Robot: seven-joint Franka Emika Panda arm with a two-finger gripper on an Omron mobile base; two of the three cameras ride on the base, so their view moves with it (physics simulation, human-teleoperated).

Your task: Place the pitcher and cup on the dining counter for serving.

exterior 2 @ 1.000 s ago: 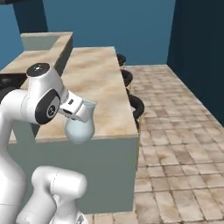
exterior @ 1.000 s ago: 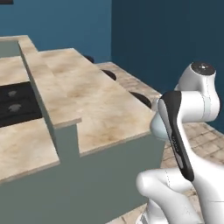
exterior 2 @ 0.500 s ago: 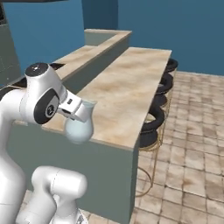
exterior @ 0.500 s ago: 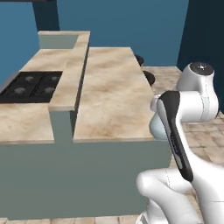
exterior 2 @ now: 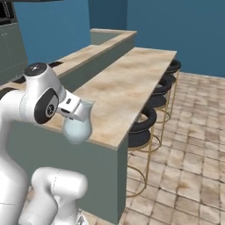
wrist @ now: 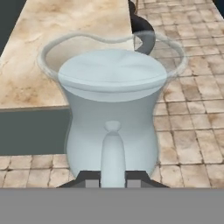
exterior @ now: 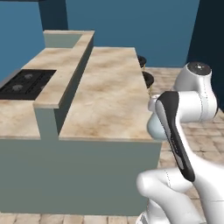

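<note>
Claw (wrist: 113, 178) nearly closed, pinched on the handle of the pitcher (wrist: 113, 105); only two dark tips (wrist: 92, 179) showing at the bottom of the hand view, either side of that pale handle strip. Gripping pads themselves hidden behind the handle, so exact contact hard to make out. Pitcher hanging right in front of the claw, upright, flared rim looping wide above the bulbous belly. Translucent body, so floor tiles and desk edge faintly readable through it.

Over in the right base view, claw (exterior 2: 78, 115) tucked behind its white housing, fingers not distinguishable there; pitcher (exterior 2: 76, 128) dangling just below and beside it, held off the near end of the dining desk (exterior 2: 123, 88), not resting on anything, belly overlapping the desk's front edge from this angle. In the left base view, most of the pitcher (exterior: 155, 127) masked by the forearm, just a pale sliver peeping out at the desk's (exterior: 109, 98) right edge.

Beyond the claw, desk stretching away, black stools (exterior 2: 143, 127) lined up along its right side, partly cut off by the top. Raised ledge (exterior: 65, 74) and a dark cooktop (exterior: 26, 83) further off to the left of the claw. Tiled floor (exterior 2: 193, 145) beneath.
</note>
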